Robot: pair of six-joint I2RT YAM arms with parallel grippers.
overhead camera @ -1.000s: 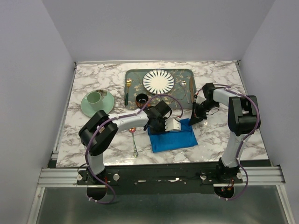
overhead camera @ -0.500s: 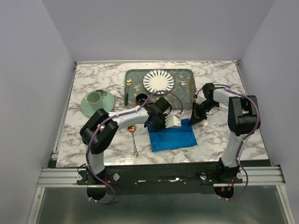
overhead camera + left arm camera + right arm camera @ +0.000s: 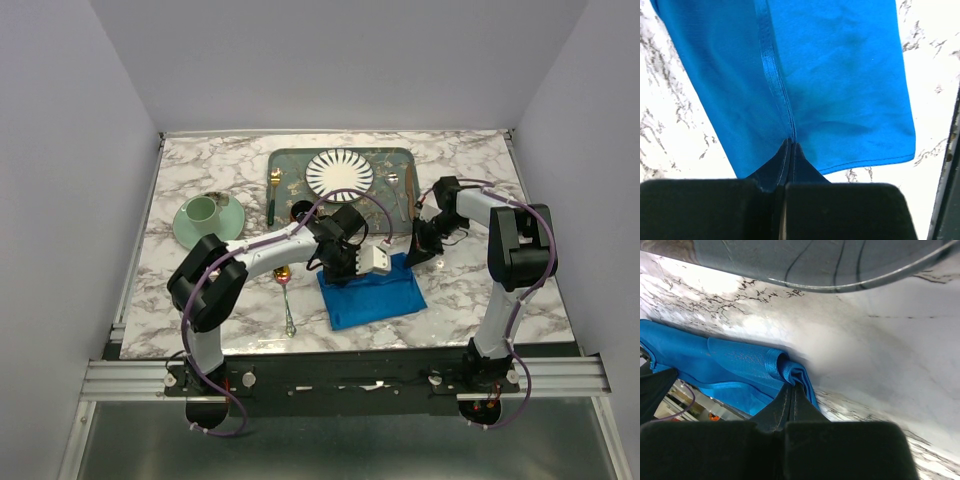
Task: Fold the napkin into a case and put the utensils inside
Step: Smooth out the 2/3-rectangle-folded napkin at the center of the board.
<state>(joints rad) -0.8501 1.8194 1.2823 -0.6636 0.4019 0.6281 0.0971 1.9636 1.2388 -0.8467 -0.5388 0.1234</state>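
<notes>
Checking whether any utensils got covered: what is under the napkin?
The marble table shows all around the napkin, which lies on it. The left gripper and right gripper pinch its far edge. The cloth hides anything beneath; the spoon lies uncovered to its left.

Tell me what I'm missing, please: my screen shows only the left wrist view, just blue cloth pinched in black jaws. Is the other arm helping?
Observer: Yes. The right arm's jaws are shut on a bunched corner of the napkin.
Operator: Any cutlery nearby?
Observer: A spoon lies on the table, left of the napkin.
Operator: Anything behind it?
Observer: A tray holding a striped plate.
</notes>
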